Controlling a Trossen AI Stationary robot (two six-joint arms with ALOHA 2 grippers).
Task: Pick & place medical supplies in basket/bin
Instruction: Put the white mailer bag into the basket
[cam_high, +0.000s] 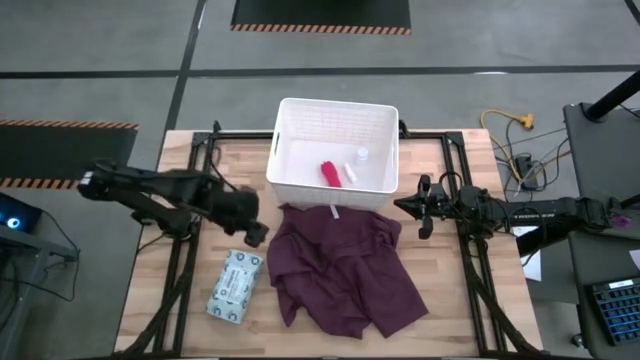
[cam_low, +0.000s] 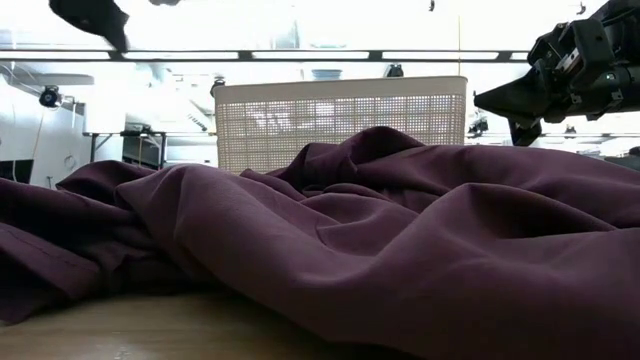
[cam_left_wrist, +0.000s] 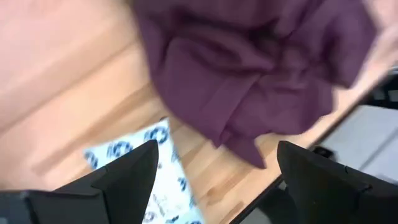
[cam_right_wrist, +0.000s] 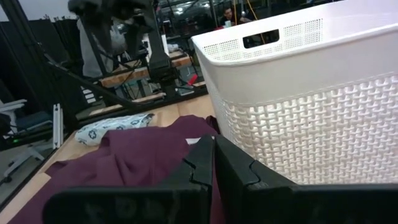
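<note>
The white lattice basket (cam_high: 335, 148) stands at the table's far middle; inside lie the red tube (cam_high: 329, 173), a small white bottle (cam_high: 361, 154) and a tiny white stick (cam_high: 349, 172). The patterned packet (cam_high: 236, 285) lies flat on the wood near the left front, also in the left wrist view (cam_left_wrist: 158, 180). My left gripper (cam_high: 254, 232) hangs open above the table, just far of the packet. My right gripper (cam_high: 418, 213) waits shut beside the basket's right near corner, empty. The maroon cloth (cam_high: 340, 265) is spread in front of the basket.
The maroon cloth fills the table's middle and blocks most of the low view (cam_low: 380, 230). Dark arm frames (cam_high: 180, 300) run along both table sides. Bare wood shows around the packet. Beyond the table are cables, a keyboard (cam_high: 615, 310) and people far off.
</note>
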